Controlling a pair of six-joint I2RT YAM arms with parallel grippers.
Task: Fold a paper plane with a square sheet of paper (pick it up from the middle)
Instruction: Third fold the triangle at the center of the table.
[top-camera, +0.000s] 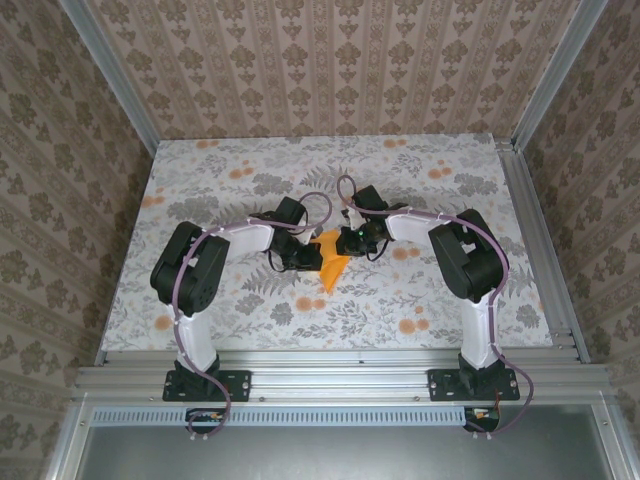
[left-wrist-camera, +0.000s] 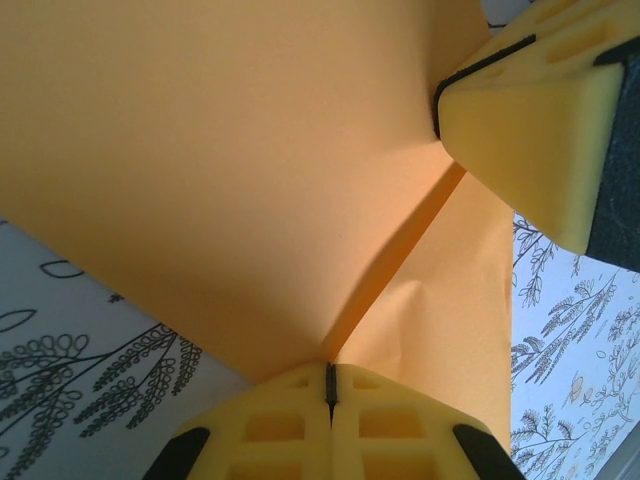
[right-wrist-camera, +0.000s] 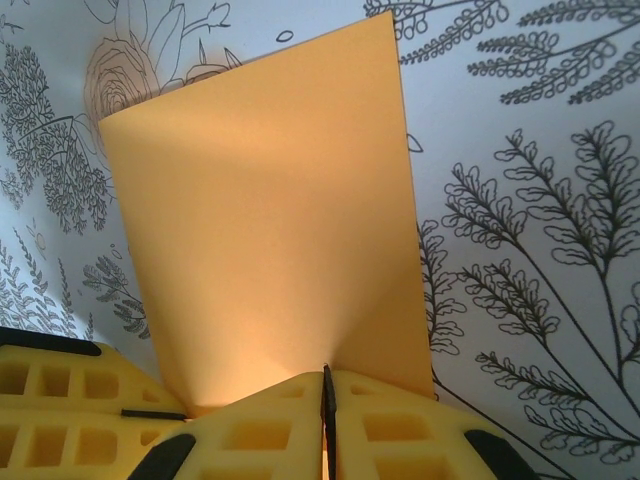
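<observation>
Pinched shut on the orange sheet, the left gripper has its yellow pads pressed together on the edge of the square sheet of paper, just where a long crease runs into them. At the far end of that crease the right gripper bites the same sheet, its pads nearly closed on the paper with a small gap showing. The sheet hangs between the two, folded along that crease. One broad panel spreads to one side and a narrower, slightly rumpled one to the other. From above, the paper sits over the middle of the table, a pointed corner drooping toward the near edge. I cannot tell if it touches the flowered cloth. Both arms bend inward to meet there. Patterned walls surround the table, and a metal rail runs along the near edge.
</observation>
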